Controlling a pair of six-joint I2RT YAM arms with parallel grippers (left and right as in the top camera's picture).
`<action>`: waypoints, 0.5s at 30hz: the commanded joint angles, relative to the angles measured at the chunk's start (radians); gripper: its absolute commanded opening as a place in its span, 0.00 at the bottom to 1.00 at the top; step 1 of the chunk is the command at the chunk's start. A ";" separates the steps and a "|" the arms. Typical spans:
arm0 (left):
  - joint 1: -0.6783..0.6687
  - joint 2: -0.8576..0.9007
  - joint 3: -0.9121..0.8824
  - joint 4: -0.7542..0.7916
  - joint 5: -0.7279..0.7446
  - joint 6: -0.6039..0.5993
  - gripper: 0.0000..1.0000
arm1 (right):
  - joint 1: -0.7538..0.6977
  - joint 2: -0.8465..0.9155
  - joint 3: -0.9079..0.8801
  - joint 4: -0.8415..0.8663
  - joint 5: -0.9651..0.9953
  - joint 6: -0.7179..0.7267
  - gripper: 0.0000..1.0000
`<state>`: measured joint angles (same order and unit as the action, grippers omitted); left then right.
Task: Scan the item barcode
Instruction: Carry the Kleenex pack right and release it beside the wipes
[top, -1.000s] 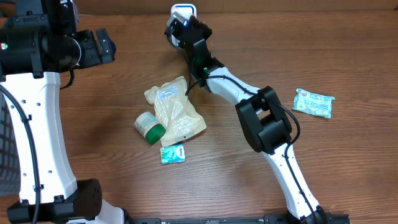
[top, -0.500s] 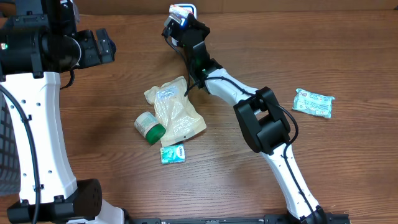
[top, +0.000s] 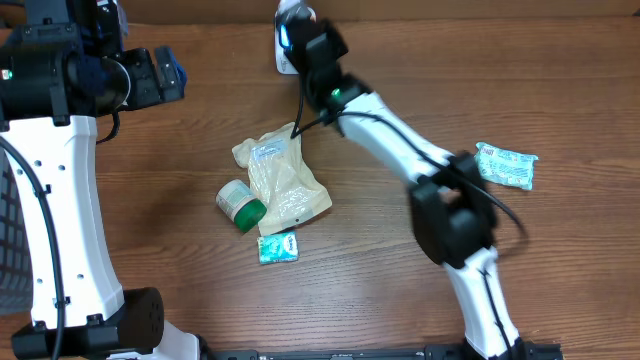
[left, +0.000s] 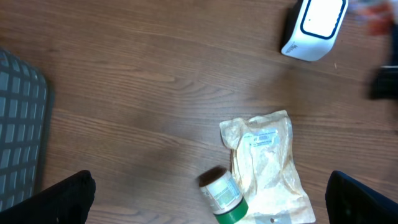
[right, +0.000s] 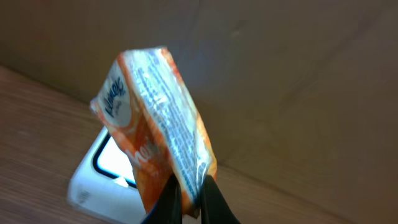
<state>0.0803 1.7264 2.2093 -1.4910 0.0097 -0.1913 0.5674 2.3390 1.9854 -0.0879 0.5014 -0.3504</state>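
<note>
An orange and white tissue packet (right: 155, 118) is pinched by its lower edge in my right gripper (right: 191, 186), which is shut on it. The packet hangs just above the white scanner (right: 102, 177) with its dark-framed window. In the overhead view the right gripper (top: 303, 38) covers most of the scanner (top: 282, 52) at the table's far edge. From the left wrist view the scanner (left: 313, 28) sits at the top right. My left gripper (left: 210, 183) is open and high above the table, with nothing between its fingers (left: 65, 199).
A beige pouch (top: 285, 182), a green-capped bottle (top: 240, 205) and a small teal packet (top: 278, 247) lie mid-table. A green and white packet (top: 505, 165) lies at the right. A grey basket (left: 18, 124) stands at the left edge.
The right arm has stretched out and swung right, and its gripper has carried the packet slightly up over the scanner. The left arm has not moved.
</note>
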 joint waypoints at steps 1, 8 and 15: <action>-0.002 0.003 0.009 0.003 -0.010 -0.011 0.99 | -0.018 -0.321 0.015 -0.305 -0.104 0.463 0.04; -0.002 0.003 0.009 0.003 -0.010 -0.011 1.00 | -0.152 -0.500 0.015 -0.829 -0.321 0.731 0.04; -0.002 0.003 0.009 0.003 -0.010 -0.011 1.00 | -0.334 -0.496 -0.051 -1.278 -0.326 0.935 0.04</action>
<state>0.0803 1.7264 2.2093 -1.4895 0.0097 -0.1913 0.2878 1.8172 1.9842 -1.3174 0.2066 0.4473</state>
